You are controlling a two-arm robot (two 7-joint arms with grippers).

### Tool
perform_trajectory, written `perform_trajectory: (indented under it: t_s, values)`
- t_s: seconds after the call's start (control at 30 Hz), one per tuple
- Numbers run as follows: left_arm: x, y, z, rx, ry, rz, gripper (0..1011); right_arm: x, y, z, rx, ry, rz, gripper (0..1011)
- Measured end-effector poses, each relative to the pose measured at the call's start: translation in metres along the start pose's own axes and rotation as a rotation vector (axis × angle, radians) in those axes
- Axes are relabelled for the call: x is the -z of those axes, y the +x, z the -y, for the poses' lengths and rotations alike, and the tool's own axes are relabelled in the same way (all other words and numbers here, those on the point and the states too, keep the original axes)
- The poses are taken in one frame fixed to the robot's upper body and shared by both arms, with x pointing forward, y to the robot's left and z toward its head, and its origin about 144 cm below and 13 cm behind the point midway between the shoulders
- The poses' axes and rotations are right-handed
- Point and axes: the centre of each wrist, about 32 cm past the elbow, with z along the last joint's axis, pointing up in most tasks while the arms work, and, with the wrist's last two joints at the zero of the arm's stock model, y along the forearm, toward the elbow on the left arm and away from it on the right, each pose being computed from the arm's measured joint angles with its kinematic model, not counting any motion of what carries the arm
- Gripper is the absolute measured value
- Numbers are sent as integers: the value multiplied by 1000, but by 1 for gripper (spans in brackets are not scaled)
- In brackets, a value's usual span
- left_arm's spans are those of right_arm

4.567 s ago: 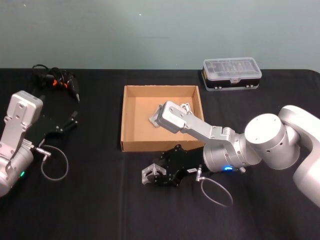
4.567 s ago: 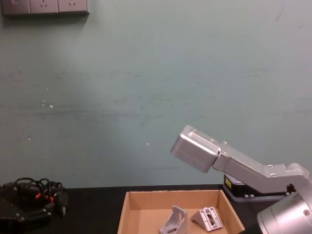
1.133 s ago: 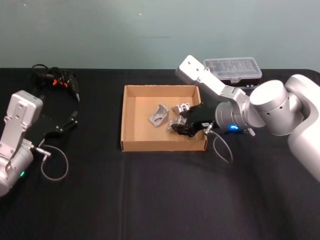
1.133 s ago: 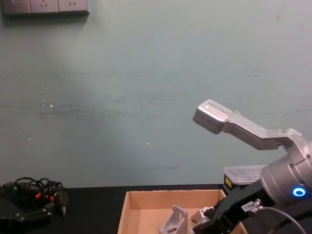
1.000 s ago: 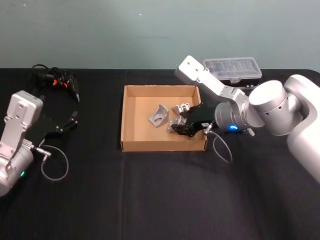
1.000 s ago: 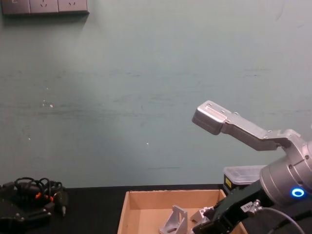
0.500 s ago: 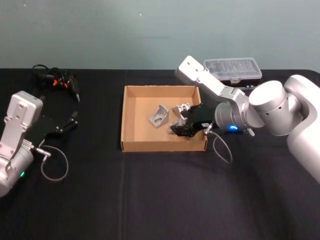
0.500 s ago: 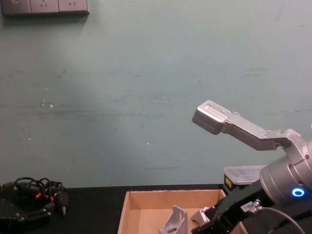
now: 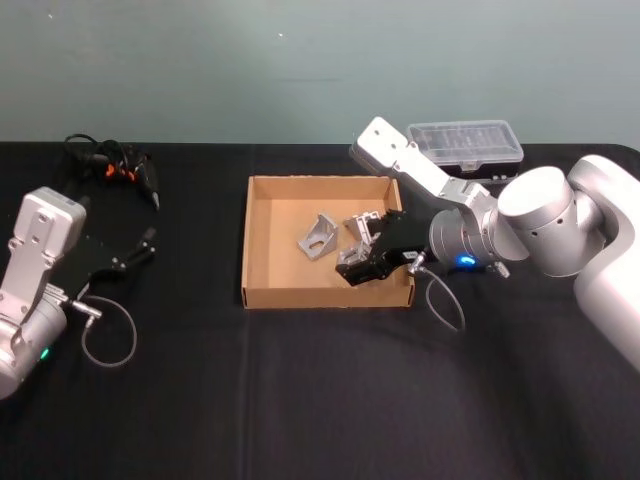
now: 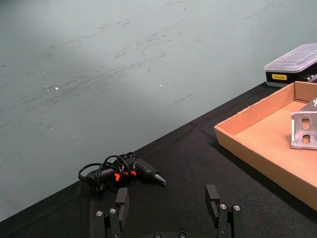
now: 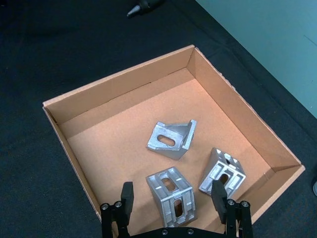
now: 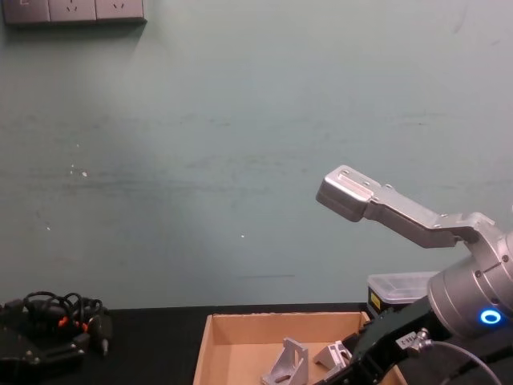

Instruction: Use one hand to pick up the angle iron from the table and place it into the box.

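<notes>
Now angle iron (image 11: 172, 191) lies flat in box (image 11: 99, 101).

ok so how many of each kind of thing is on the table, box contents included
angle irons, all in the box: 3
cardboard box: 1
clear-lidded plastic case: 1
black corded tool with orange marks: 1
total: 6

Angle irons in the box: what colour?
Silver-grey metal; the angle irons show best in the right wrist view, on the tan box floor.
</notes>
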Motion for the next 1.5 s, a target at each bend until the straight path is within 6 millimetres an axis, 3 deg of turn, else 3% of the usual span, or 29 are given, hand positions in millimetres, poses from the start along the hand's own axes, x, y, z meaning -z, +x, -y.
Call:
perform_trajectory:
  t_s: [0.57, 0.87, 1.1, 1.5]
  values:
    - [0, 0, 0, 0, 0, 0, 1011, 9, -8, 14, 66, 130, 4, 1003]
    - [0, 0, 0, 0, 0, 0, 1011, 36, -21, 22, 180, 243, -9, 1003]
    - [0, 0, 0, 0, 0, 0, 1011, 33, -20, 30, 185, 309, 13, 1003]
    - [0, 0, 0, 0, 0, 0, 1011, 47, -40, 33, 277, 389, 4, 1003]
